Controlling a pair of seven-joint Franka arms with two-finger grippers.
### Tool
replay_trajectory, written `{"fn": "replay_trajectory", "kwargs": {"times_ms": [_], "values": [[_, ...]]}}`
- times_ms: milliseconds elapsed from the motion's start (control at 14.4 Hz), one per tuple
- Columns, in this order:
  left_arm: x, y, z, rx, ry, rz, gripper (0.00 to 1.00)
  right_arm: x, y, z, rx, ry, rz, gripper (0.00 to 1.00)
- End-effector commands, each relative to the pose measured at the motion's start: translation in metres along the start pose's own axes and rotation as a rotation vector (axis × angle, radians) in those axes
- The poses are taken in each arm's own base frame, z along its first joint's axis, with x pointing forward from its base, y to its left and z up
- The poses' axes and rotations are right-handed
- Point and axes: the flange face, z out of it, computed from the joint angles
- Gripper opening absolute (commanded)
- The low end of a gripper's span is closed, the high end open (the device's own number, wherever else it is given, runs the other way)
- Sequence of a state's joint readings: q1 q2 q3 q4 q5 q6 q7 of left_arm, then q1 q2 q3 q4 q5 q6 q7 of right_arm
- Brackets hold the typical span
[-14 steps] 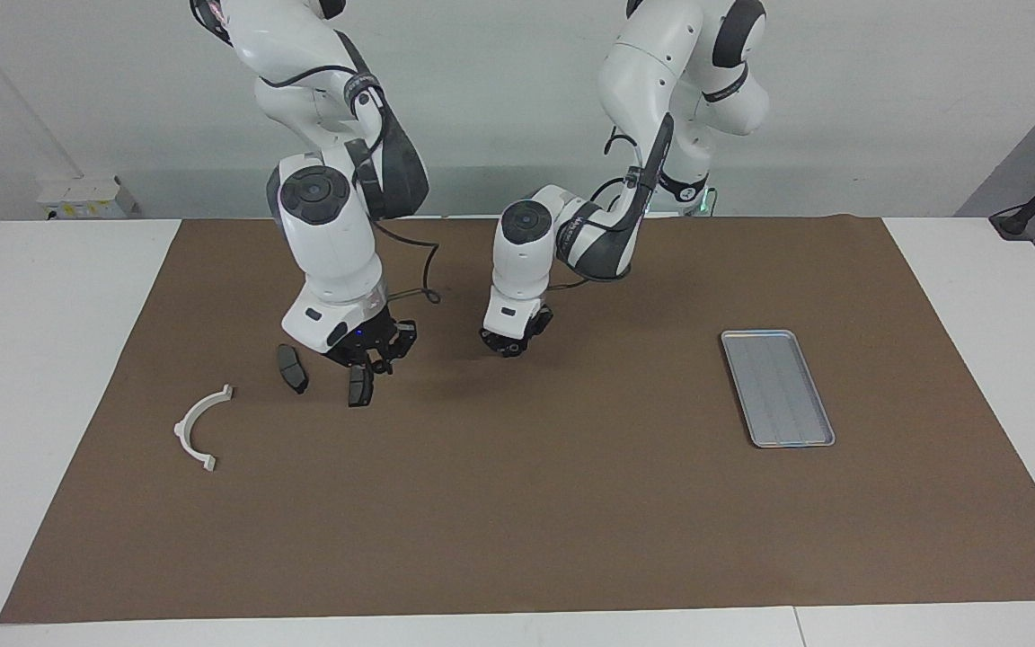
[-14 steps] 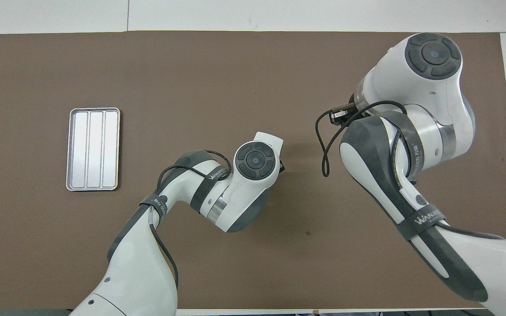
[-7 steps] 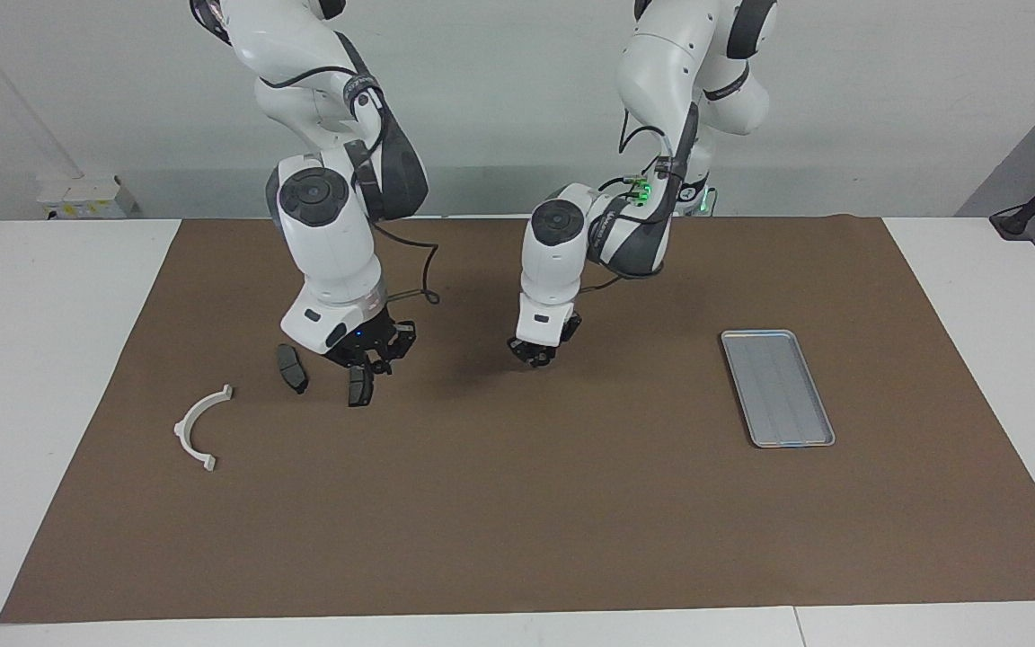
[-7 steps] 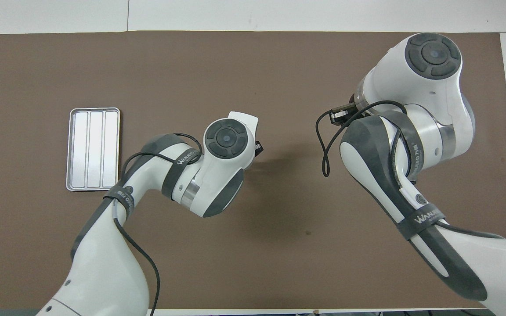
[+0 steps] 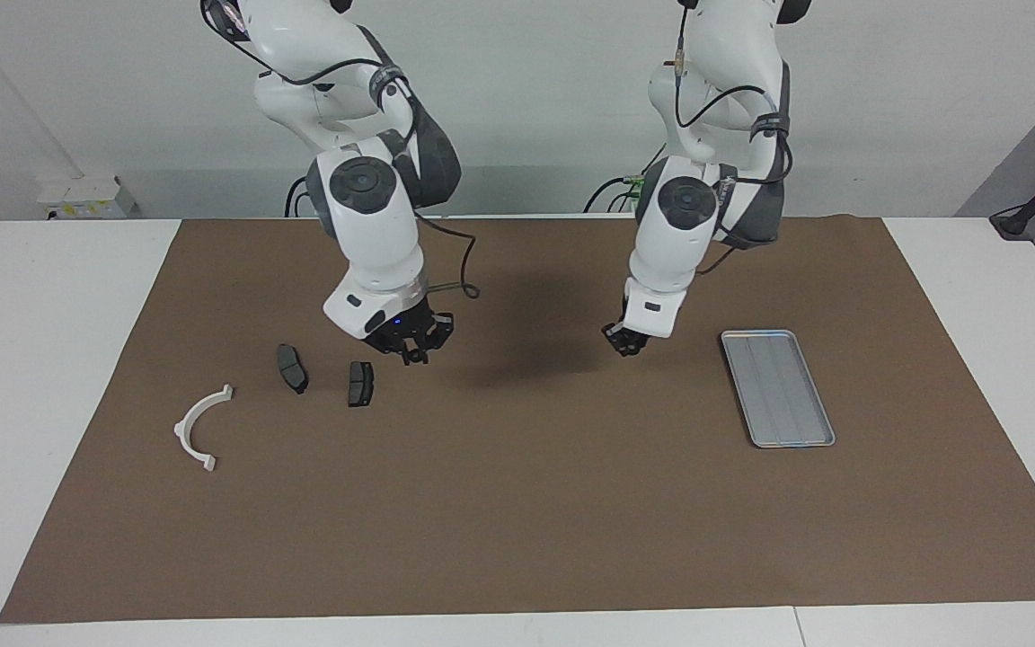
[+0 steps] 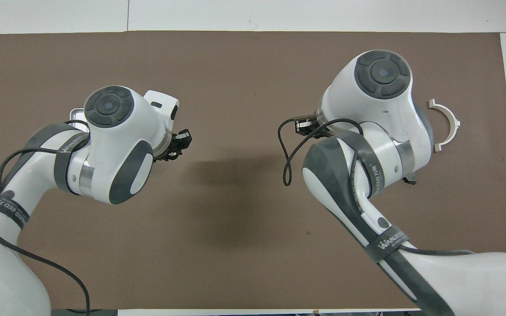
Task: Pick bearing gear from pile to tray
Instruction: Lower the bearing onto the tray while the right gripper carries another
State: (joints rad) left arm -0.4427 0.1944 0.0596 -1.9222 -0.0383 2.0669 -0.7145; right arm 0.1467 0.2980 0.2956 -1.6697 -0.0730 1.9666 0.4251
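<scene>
Meanwhile left gripper [image 5: 623, 344] hangs beside the tray [image 5: 777, 387].

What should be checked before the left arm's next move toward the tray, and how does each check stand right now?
1. Tray bare and ready to receive a part: ok.
2. Left gripper over the tray: not ok; it hangs over the mat beside the tray.
3. A part held in the left gripper: cannot tell.
4. Right gripper with jaws shut, raised clear of the dark plate beside it: ok.
5. White bracket lying apart from both arms: ok.
</scene>
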Motion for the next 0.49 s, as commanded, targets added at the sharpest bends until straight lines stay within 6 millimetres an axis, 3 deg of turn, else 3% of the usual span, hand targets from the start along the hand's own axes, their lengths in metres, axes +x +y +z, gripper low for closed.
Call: {"fn": "replay_trajectory", "kwargs": {"times_ms": [0, 277, 416], "values": [[0.029, -0.056, -0.002, 0.009, -0.01, 0.067, 0.0, -0.02, -0.036, 0.011, 0.015, 0.003, 0.032, 0.0], [0.064, -0.137, 0.011, 0.002, -0.024, 0.166, 0.0, -0.058, -0.09, 0.052, 0.021, -0.004, 0.032, 0.0], [0.071, -0.162, 0.02, -0.007, -0.009, 0.194, 0.0, -0.065, -0.098, 0.064, 0.031, 0.006, 0.044, 0.0]]}}
